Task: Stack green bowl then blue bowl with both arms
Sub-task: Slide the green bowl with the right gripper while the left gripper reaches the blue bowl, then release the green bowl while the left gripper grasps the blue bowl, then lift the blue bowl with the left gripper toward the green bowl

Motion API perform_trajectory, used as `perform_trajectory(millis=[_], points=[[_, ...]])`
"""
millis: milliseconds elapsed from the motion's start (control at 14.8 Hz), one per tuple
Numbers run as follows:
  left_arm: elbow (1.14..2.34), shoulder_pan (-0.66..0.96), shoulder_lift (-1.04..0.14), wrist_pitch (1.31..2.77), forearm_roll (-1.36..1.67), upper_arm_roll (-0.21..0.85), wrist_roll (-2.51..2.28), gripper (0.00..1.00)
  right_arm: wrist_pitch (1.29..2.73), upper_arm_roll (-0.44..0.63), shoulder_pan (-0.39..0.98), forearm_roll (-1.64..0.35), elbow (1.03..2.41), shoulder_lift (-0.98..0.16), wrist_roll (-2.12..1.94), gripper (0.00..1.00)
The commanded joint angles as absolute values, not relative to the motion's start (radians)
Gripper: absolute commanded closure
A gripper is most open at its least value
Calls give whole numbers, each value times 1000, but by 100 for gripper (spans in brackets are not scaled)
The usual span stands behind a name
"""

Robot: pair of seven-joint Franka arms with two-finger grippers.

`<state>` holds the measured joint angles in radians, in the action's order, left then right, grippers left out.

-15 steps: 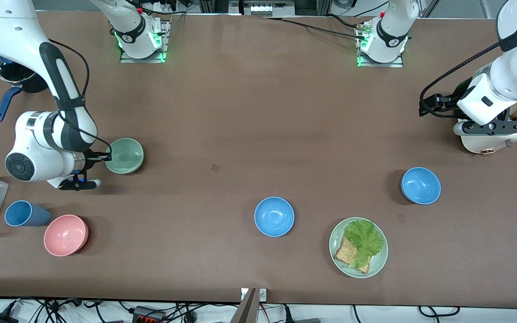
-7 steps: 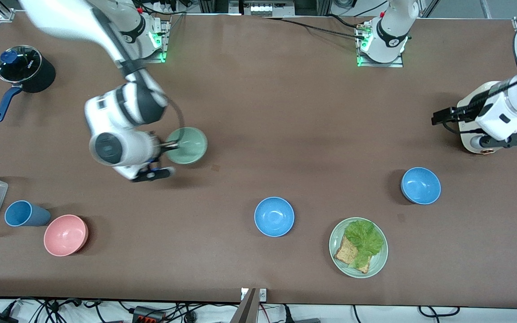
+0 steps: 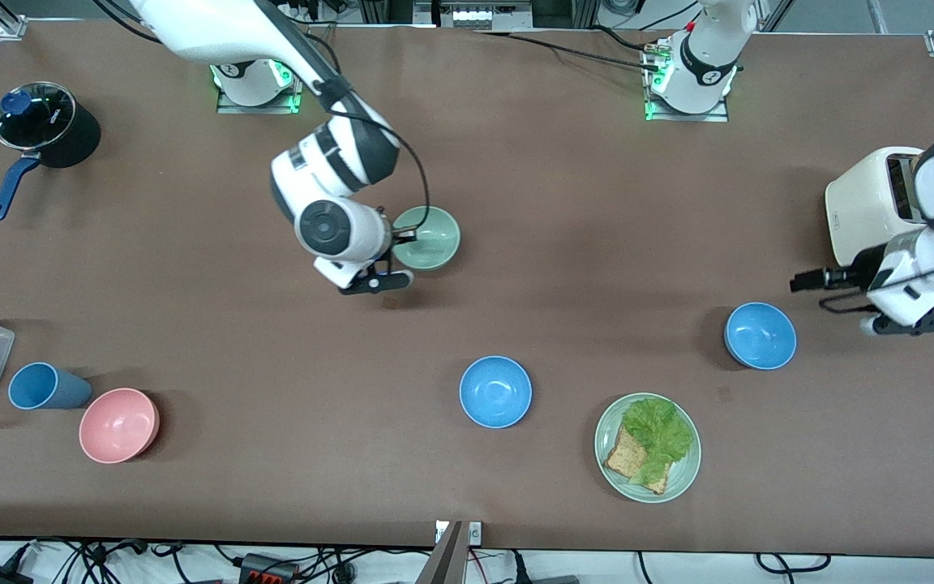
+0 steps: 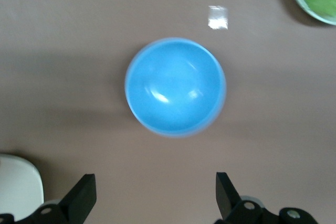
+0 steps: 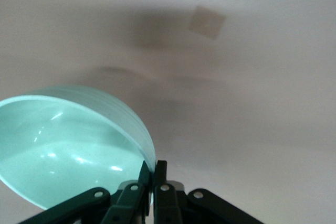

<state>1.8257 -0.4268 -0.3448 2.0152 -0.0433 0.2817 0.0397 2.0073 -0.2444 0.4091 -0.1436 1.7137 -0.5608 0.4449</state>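
We hold the green bowl (image 3: 428, 237) by its rim at nine o'clock; our right gripper (image 3: 404, 236) pinches it above the surface (image 3: 564, 243). It looks light, hard and smooth, so it may tip. Our left gripper (image 4: 155, 195) hangs wide open over the blue bowl (image 3: 760, 335); we should grab its thin rim.

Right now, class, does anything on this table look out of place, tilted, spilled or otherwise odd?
Only the green bowl stands out: it is off the table and tilted, pinched by its rim in the shut right pincer. The left pincer hangs open over a blue bowl. Nothing looks spilled or damaged.
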Motion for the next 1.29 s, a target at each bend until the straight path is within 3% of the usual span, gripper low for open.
perform_trajectory(millis=[0, 339, 406, 474, 542, 745, 1016, 1219], points=[[1859, -440, -402, 2166, -156, 291, 58, 0, 2058, -235, 463, -164, 1700, -592, 511, 100], [1859, -465, -521, 2298, -198, 291, 60, 0, 2114, -235, 506, -169, 1701, -640, 560, 100], [1859, -463, -528, 2305, -198, 291, 60, 0, 2114, -235, 506, -169, 1701, -640, 569, 75], [1859, -463, -537, 2309, -198, 291, 61, 0, 2114, -235, 509, -169, 1698, -637, 601, 24], [1859, -463, -546, 2321, -215, 291, 66, 2, 2114, -235, 509, -164, 1694, -631, 627, 0], [1858, -462, -563, 2347, -236, 293, 75, 20, 2019, -226, 483, -160, 1623, -554, 624, 0], [1856, -459, -569, 2345, -236, 298, 104, 70, 1769, -196, 375, -141, 1442, -482, 611, 0], [1858, -457, -571, 2349, -238, 298, 106, 89, 1733, -192, 301, -62, 1384, -439, 600, 0]])
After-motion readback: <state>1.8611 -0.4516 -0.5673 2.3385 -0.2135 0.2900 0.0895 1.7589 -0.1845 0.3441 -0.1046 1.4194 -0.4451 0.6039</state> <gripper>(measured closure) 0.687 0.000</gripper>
